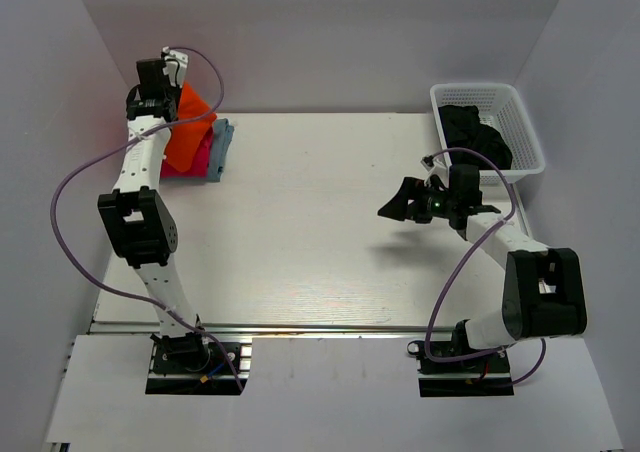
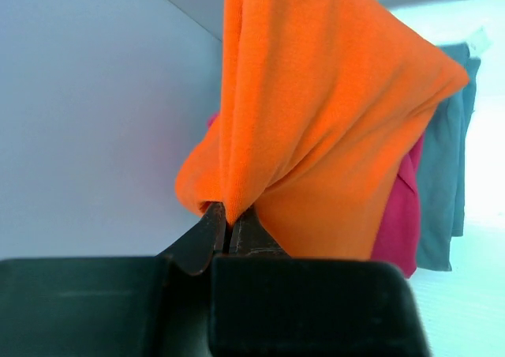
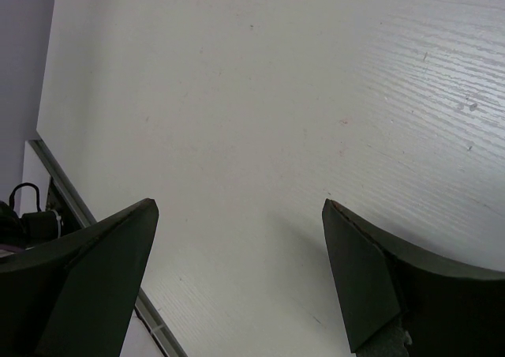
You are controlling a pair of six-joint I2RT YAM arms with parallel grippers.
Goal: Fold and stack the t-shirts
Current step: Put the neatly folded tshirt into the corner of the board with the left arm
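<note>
Left pincer [image 2: 228,229] tight on orange t-shirt [image 2: 331,120]

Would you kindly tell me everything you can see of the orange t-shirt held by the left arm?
The orange t-shirt is bright, soft knit cloth, plain, with no print showing. It is bunched in loose folds, and the left gripper has its fingers shut on a pinched edge of it. It sits at the far left corner of the table, draped over the pink t-shirt, with the blue-grey t-shirt beside that. Sleeves and collar cannot be made out.
</note>
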